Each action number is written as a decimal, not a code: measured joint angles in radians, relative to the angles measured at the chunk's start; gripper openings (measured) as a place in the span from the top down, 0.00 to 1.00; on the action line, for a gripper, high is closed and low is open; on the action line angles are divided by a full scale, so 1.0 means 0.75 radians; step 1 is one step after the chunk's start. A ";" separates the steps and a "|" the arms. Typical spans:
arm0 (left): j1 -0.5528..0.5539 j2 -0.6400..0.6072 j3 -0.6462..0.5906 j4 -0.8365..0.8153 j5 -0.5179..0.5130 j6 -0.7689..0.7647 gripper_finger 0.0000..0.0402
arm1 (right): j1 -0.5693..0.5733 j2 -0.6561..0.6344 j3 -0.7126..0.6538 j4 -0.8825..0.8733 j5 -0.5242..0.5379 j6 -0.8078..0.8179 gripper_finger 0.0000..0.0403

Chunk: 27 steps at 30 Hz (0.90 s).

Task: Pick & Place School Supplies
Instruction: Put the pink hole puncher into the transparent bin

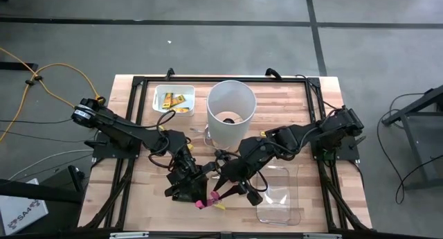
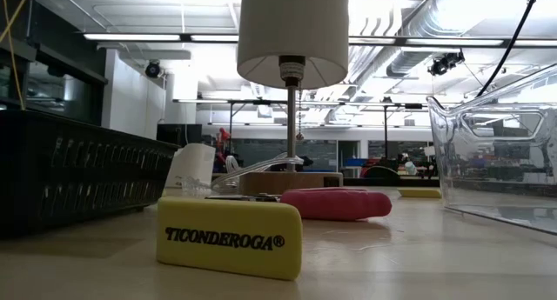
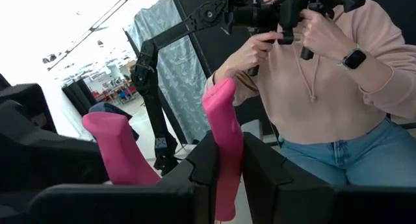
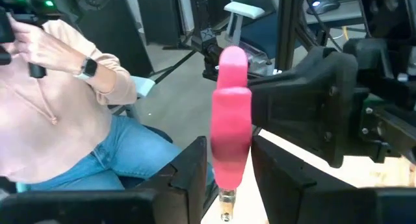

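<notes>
1. The left claw [image 1: 196, 192] is clamped on a pink-handled plier-like metal tool [image 3: 221, 143] near the table [image 1: 138, 197] front edge.
2. The right claw [image 1: 232, 189], just beside, has a pink handle [image 4: 231, 126] between its part-open fingers too.
3. A yellow oblong eraser [image 2: 230, 236] lies on the table nearby.

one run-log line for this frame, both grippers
left gripper: shut on pink-handled tool | right gripper: around a pink handle | both: front-centre of table

1. "TICONDEROGA®" stands in black capitals on the side of the yellow eraser [image 2: 230, 237] lying on the tabletop [image 2: 418, 265].
2. A white label [image 1: 21, 213] on the floor, well off to the outer side of the left claw [image 1: 196, 190], carries lettering that begins "SA".
</notes>
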 joint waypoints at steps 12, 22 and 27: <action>0.000 0.000 0.000 -0.030 0.000 -0.013 0.89 | -0.002 0.000 0.000 -0.047 -0.002 0.000 0.72; 0.000 0.000 0.000 -0.088 0.029 0.043 0.89 | -0.018 0.033 0.003 -0.034 -0.071 -0.059 0.72; 0.000 0.000 -0.001 -0.123 0.049 0.060 0.89 | -0.022 0.039 0.003 -0.025 -0.100 -0.099 0.72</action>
